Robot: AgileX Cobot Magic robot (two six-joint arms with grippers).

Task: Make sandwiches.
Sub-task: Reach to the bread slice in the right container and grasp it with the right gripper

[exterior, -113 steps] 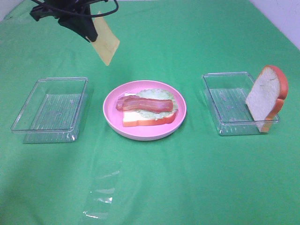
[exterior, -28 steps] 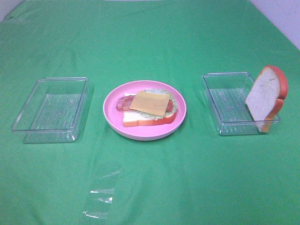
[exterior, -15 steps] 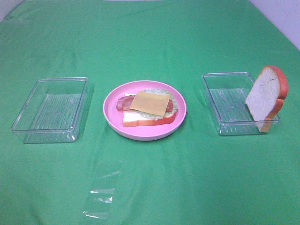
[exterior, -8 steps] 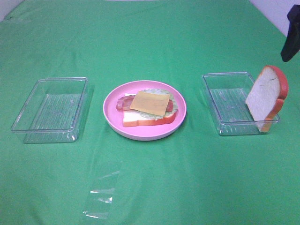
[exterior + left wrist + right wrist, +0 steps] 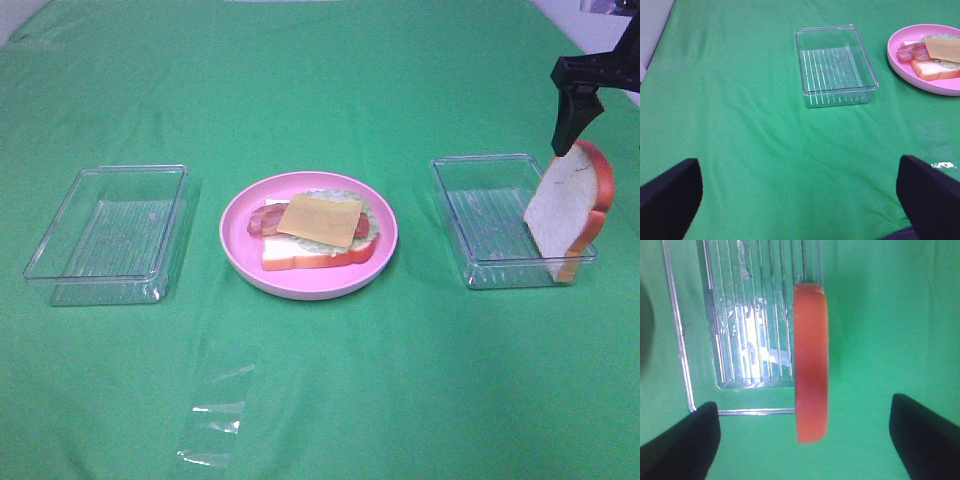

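An open sandwich (image 5: pixel 318 232) lies on the round pink plate (image 5: pixel 240 255): a white bread slice with orange-red crust, lettuce, bacon and a yellow cheese square (image 5: pixel 320 220) on top. It also shows in the left wrist view (image 5: pixel 935 55). A second bread slice (image 5: pixel 568 208) stands upright, leaning on the right clear tray (image 5: pixel 480 215). My right gripper (image 5: pixel 572 130) hangs open just above this slice. In the right wrist view the gripper (image 5: pixel 802 407) straddles the slice's crust edge (image 5: pixel 811 365) without touching it. My left gripper (image 5: pixel 799 165) is open and empty over bare cloth.
An empty clear tray (image 5: pixel 110 232) sits left of the plate and shows in the left wrist view (image 5: pixel 835 65). A piece of clear film (image 5: pixel 215 420) lies on the green cloth near the front. The left arm is out of the exterior view.
The cheese, earlier held by the left gripper, now lies on the bacon and the left arm has withdrawn. The right gripper has come in from the upper right to above the upright slice.
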